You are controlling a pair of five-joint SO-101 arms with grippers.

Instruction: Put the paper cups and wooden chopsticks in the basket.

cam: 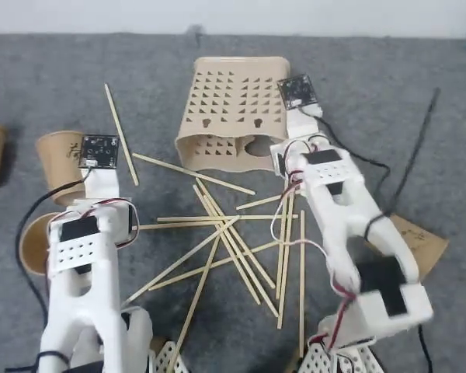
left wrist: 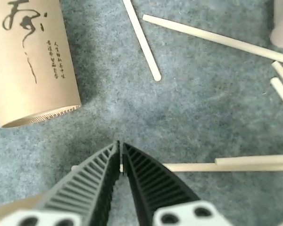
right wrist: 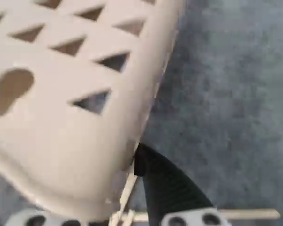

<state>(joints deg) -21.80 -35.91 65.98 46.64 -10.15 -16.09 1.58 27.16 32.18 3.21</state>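
Wooden chopsticks (left wrist: 226,165) scattered over grey carpet (left wrist: 203,94).

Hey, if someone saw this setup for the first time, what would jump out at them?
A tangle of wooden chopsticks sprawled across the grey carpet between the two arms catches the eye first. Behind it sits a beige perforated basket with the right gripper at its wall, and paper cups lie beside the left arm.
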